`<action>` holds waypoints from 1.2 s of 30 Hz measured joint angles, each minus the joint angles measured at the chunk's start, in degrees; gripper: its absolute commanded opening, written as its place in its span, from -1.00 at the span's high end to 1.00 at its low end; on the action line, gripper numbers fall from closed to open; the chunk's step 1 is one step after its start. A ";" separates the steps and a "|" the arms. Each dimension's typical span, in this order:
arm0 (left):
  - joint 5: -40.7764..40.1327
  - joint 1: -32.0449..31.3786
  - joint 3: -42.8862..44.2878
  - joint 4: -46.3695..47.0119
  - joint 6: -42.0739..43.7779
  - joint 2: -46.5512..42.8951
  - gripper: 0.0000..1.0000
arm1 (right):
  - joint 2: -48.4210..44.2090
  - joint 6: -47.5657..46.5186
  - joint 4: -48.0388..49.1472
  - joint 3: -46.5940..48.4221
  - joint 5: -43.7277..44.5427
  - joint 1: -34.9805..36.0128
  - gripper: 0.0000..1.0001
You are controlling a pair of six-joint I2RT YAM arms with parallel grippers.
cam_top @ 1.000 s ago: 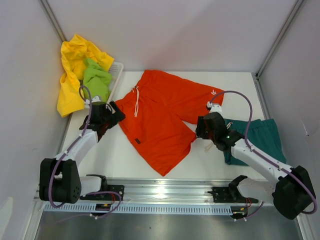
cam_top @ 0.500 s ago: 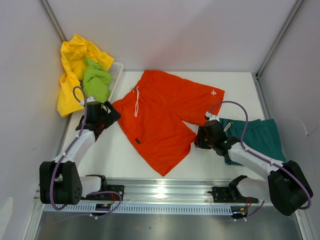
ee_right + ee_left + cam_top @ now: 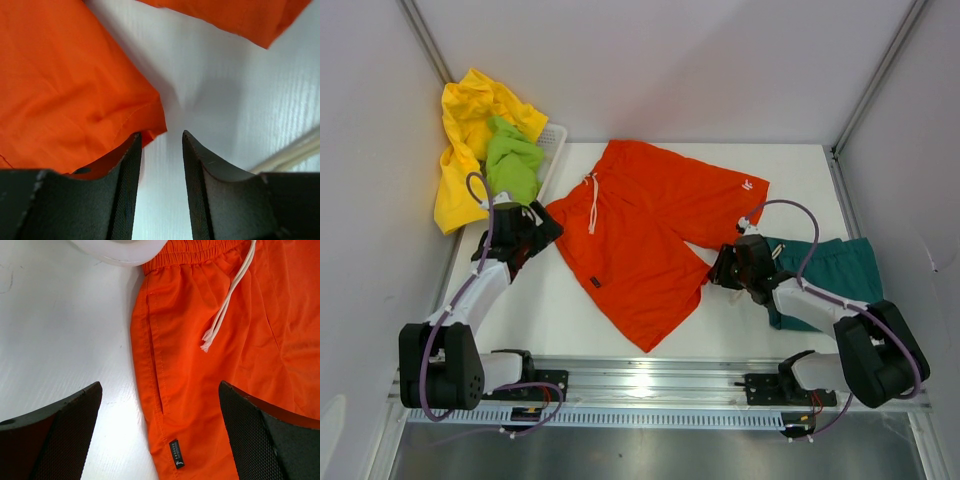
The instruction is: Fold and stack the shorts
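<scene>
Since my right gripper [image 3: 161, 135] stands narrowed yet unclamped beside a hem corner of the orange-red shorts [image 3: 640, 240], spread mid-desk [image 3: 570, 315], I'd slide onto the cloth before pinching; farther back, my left gripper [image 3: 160, 387] hangs spread above their waist side.

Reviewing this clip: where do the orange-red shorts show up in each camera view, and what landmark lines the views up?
Top external: the orange-red shorts lie spread flat mid-table, between the arms.
Left wrist: waistband, drawstring and side seam fill the right half.
Right wrist: one leg's hem corner, upper left.
Shared landmark: the white table showing beside the fabric's edge.
</scene>
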 measured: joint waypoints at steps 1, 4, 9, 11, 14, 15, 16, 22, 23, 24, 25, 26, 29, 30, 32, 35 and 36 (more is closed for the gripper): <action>0.24 0.00 0.00 0.15 0.00 0.00 -0.98 | 0.63 0.13 0.98 0.00 -0.57 -0.24 0.17; 0.70 0.00 -0.07 0.50 0.00 0.00 -0.98 | 3.21 0.52 3.21 0.02 -2.38 -0.90 0.17; 0.90 0.02 -0.39 1.07 0.02 0.00 -0.98 | 8.04 0.92 5.40 1.38 -4.96 -1.81 0.40; 0.92 0.00 -0.39 1.11 0.02 0.00 -0.98 | 9.62 0.79 6.27 2.23 -6.12 -2.43 0.68; 0.94 0.00 -0.44 1.14 0.02 0.00 -0.98 | 10.71 0.63 6.49 2.71 -7.13 -3.13 1.00; 0.96 0.02 -0.44 1.14 0.02 0.00 -0.98 | 10.71 0.50 6.36 2.82 -7.17 -3.21 1.00; 0.96 0.00 -0.44 1.16 0.02 0.00 -0.98 | 10.69 0.24 5.81 3.21 -6.88 -3.21 1.00; 1.11 0.00 -0.44 1.16 0.02 0.00 -0.98 | 7.96 -3.45 -3.04 7.72 3.34 -2.45 0.45; 1.11 0.00 -0.44 1.18 0.04 0.00 -0.98 | 7.21 -4.15 -4.37 8.39 5.73 -2.34 0.13; 1.11 0.00 -0.44 1.22 0.04 0.00 -0.98 | 6.64 -5.11 -5.46 8.94 7.54 -2.27 -0.14; 1.09 0.00 -0.44 1.33 0.04 0.00 -0.98 | 5.92 -5.66 -6.86 9.55 10.36 -2.16 -0.38; 1.09 0.00 -0.44 1.42 0.04 0.02 -0.98 | 5.51 -6.19 -7.65 9.81 12.22 -2.03 -0.47; 1.05 0.00 -0.44 1.55 0.07 0.09 -0.98 | 4.04 -6.88 -10.67 10.12 18.27 -1.53 -0.50; 0.94 0.00 -0.44 1.53 0.09 0.17 -0.98 | 3.43 -6.91 -11.50 10.12 19.52 -1.33 -0.48; 0.35 0.00 -0.44 1.49 0.15 0.39 -0.98 | 1.57 -7.08 -12.83 10.05 20.72 -0.81 -0.44; -0.90 0.02 -0.44 1.27 0.37 0.42 -0.98 | -3.30 -7.54 -13.27 9.14 20.26 1.14 -0.41; -1.11 0.17 -0.44 1.22 0.57 0.46 -0.98 | -5.20 -7.58 -13.22 8.61 19.52 2.16 -0.40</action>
